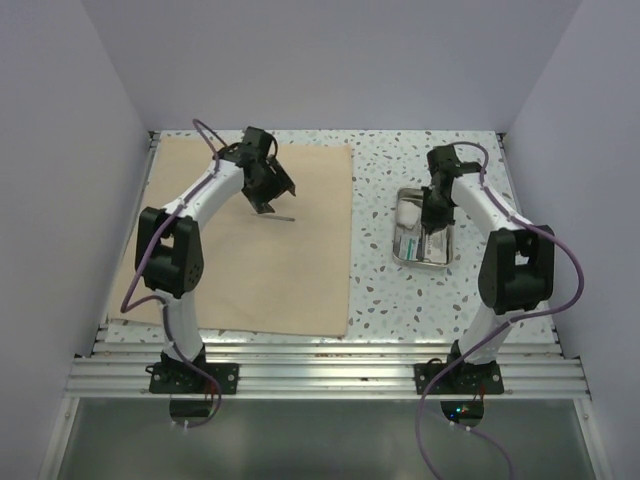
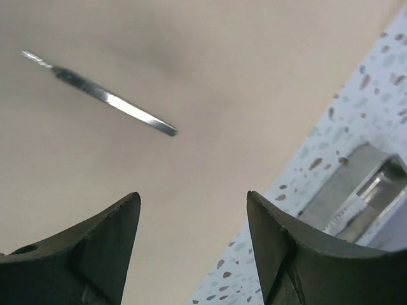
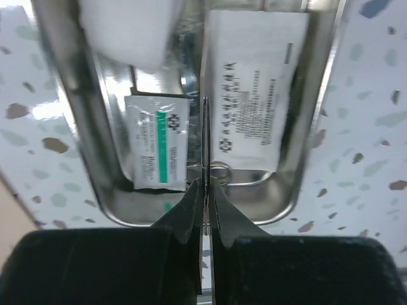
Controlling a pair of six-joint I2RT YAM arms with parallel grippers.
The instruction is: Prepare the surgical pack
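Observation:
The tan cloth lies flat on the left of the table. A thin steel instrument rests on it, apart from my left gripper, which hangs open just above the cloth with nothing between its fingers. In the top view that instrument lies right beside the left gripper. My right gripper is over the steel tray, shut on a second thin steel instrument seen edge-on. In the tray are a white gauze pad, a green-striped packet and a larger white packet.
The tray stands on the speckled tabletop right of the cloth. A metal ring shows under the large packet. White walls close in the table at the back and both sides.

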